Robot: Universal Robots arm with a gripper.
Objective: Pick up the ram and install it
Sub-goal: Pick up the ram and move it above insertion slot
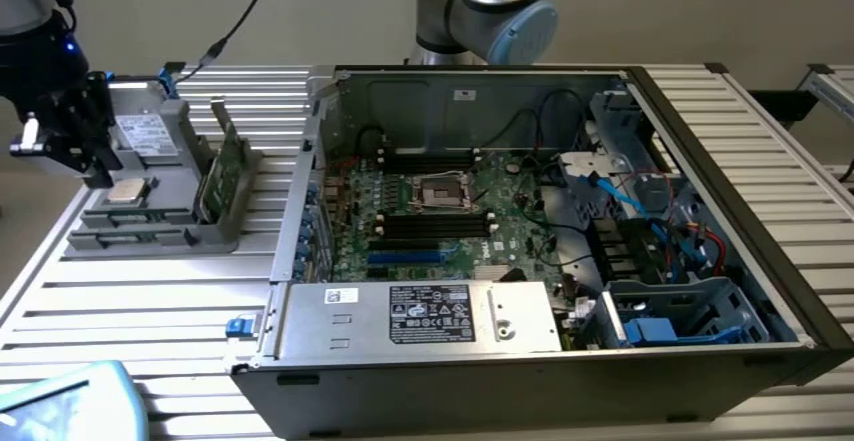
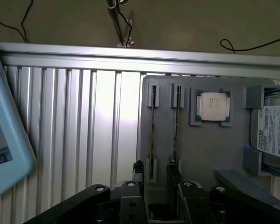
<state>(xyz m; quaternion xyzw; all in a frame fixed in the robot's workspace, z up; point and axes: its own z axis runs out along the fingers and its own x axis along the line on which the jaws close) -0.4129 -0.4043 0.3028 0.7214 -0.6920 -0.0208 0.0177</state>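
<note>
Two ram sticks stand on edge in slots of a grey holder (image 1: 160, 229) at the exterior view's left; the nearer ram (image 1: 216, 176) shows dark green. In the wrist view they appear edge-on as thin lines, one ram (image 2: 152, 126) beside the other (image 2: 176, 126). My gripper (image 1: 94, 166) hangs above the holder's far-left side, clear of it. Its black fingertips (image 2: 138, 171) stand apart, and my gripper (image 2: 155, 175) is open with nothing held. One stick's end lines up between the fingertips in the wrist view. The motherboard's long memory slots (image 1: 434, 224) lie inside the open computer case (image 1: 694, 91).
The holder also carries a square silver processor (image 2: 213, 105) and a grey drive with a white label (image 2: 273, 133). A light-blue device (image 1: 60, 401) lies at the table's near-left corner. A power supply (image 1: 420, 316) and cables (image 1: 667, 221) crowd the case. The table is slatted aluminium (image 1: 147, 301).
</note>
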